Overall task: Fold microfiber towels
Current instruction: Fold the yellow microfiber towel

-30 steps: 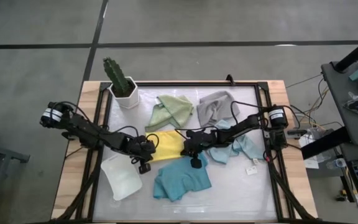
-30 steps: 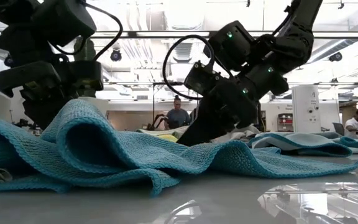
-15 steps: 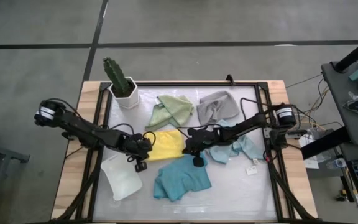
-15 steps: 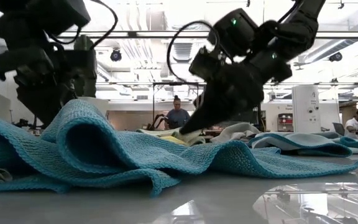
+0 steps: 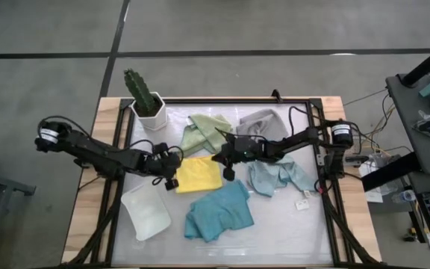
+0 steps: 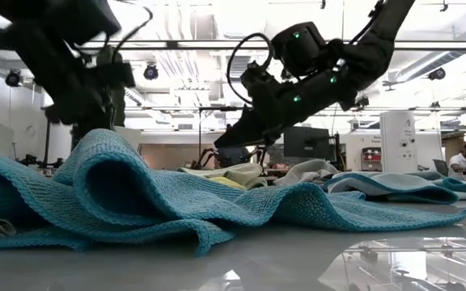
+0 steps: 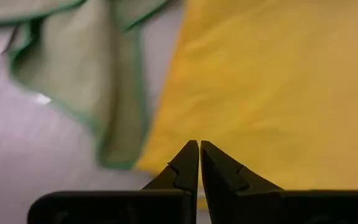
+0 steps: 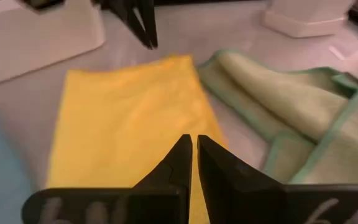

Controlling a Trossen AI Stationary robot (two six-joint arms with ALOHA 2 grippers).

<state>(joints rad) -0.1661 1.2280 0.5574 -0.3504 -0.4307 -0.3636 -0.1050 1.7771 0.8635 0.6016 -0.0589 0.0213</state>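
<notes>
The yellow towel point(image 5: 198, 173) lies flat as a neat rectangle in the middle of the table, and nothing touches it. My left gripper point(image 5: 176, 166) hangs shut and empty just above its left edge point(image 7: 166, 124). My right gripper point(image 5: 216, 158) hangs shut and empty above its far right corner point(image 8: 185, 68), well clear of the table in the low view point(image 6: 221, 144). Beyond the yellow towel lies the sage green towel point(image 5: 206, 131), rumpled. The grey towel point(image 5: 263, 123), the pale blue towel point(image 5: 278, 177) and the teal towel point(image 5: 219, 211) lie crumpled around it.
A white tray point(image 5: 146, 211) sits at the near left. A cactus in a white pot point(image 5: 146, 101) stands at the far left corner. A black frame point(image 5: 222, 99) runs round the work surface. The teal towel point(image 6: 176, 202) fills the foreground of the low view.
Both shut grippers have risen off the yellow towel. The left has moved toward the table's far edge; the right has moved up and toward the far edge, its fingers tipping closer to level. The yellow towel now shows flat and uncovered between them.
</notes>
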